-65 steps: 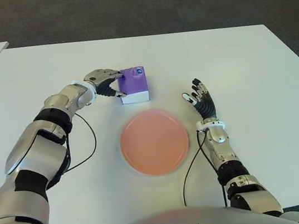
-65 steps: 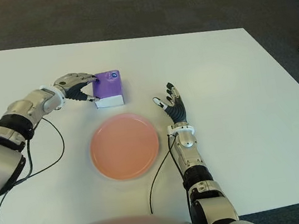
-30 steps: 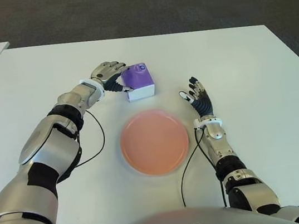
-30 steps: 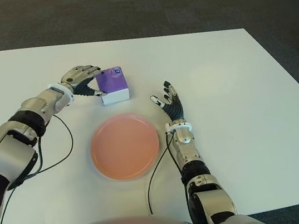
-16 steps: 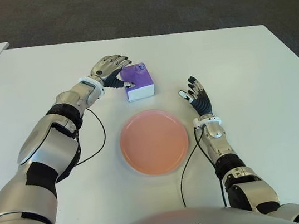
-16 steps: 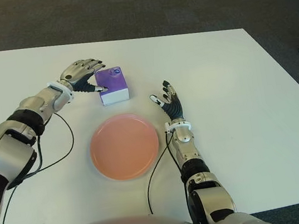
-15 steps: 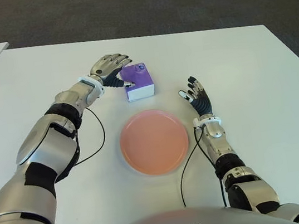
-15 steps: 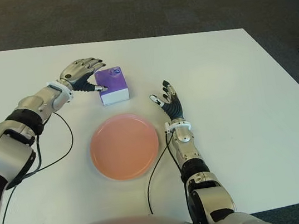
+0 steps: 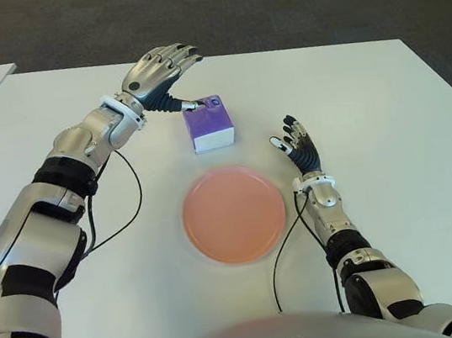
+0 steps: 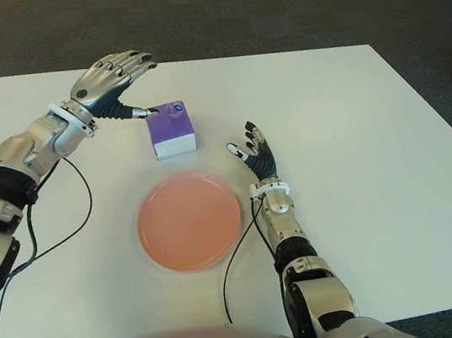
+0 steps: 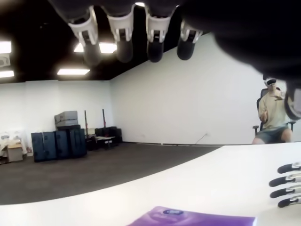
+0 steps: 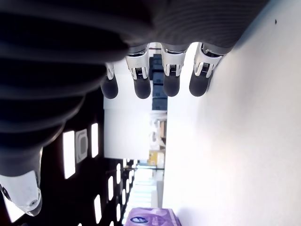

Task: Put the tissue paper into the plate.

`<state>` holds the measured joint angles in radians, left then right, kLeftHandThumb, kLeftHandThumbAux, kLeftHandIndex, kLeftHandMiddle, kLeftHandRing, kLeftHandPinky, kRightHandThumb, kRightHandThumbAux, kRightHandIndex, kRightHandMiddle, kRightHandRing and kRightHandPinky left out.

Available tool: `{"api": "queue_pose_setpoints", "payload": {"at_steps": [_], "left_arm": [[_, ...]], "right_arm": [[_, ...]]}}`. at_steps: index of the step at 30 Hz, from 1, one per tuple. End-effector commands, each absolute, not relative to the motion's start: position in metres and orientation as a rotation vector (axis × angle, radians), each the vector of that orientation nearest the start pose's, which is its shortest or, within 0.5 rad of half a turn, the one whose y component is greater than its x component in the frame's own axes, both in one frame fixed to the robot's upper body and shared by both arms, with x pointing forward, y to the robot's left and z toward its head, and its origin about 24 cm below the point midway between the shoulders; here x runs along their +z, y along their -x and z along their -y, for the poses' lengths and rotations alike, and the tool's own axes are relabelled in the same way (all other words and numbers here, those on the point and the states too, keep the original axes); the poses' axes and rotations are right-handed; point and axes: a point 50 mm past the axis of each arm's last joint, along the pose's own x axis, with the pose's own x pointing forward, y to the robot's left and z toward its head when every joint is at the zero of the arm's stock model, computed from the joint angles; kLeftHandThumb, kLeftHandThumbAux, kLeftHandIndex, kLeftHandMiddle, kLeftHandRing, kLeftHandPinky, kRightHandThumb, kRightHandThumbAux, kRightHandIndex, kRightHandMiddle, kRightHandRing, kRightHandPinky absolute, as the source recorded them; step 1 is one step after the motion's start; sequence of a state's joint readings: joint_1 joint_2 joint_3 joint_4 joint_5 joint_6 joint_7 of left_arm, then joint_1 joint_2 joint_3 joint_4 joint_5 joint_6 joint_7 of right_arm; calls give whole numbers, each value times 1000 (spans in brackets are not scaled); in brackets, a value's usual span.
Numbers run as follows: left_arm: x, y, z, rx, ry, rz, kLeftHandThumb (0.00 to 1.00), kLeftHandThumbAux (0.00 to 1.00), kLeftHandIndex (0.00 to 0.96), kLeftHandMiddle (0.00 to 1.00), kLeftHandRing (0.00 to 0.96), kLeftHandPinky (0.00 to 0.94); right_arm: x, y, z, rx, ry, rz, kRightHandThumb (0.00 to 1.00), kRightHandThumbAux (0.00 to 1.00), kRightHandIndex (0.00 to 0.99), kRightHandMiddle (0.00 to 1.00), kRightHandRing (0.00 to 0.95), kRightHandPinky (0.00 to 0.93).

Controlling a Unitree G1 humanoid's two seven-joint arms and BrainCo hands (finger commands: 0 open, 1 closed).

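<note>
well, we judge the tissue pack (image 9: 208, 123) light and soft — best pinched across its short sides. it sits on the table (image 9: 387, 111) above the plate (image 9: 234, 214), long axis up-frame. our left hand (image 9: 157, 75), fingers spread, hovers over its upper left; our right hand (image 9: 299, 145) — fingers splayed, holding nothing — shows right of the plate.

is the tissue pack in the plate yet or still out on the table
Out. The purple tissue pack sits on the white table behind the empty pink plate; the open left hand holds nothing.
</note>
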<state>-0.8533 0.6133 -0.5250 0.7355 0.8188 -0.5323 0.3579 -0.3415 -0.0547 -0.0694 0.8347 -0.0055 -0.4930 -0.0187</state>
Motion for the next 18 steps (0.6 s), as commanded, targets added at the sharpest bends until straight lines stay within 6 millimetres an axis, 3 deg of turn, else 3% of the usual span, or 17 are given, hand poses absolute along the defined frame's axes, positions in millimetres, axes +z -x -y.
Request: {"api": "queue_pose_setpoints", "payload": {"at_steps": [1, 7, 18], "left_arm": [[141, -353, -152, -342, -1481, 768, 140, 274, 0, 0, 0, 0], [130, -347, -144, -391, -1482, 771, 125, 285, 0, 0, 0, 0], [85, -365, -137, -516, -1614, 561, 89, 281, 0, 0, 0, 0]], "right_arm": [[-49, -267, 160, -19, 38, -207, 2, 600, 0, 1, 0, 0], [-50, -267, 161, -17, 41, -211, 2, 600, 0, 0, 0, 0], [-50, -268, 161, -15, 37, -211, 1, 602, 0, 4, 0, 0]]}}
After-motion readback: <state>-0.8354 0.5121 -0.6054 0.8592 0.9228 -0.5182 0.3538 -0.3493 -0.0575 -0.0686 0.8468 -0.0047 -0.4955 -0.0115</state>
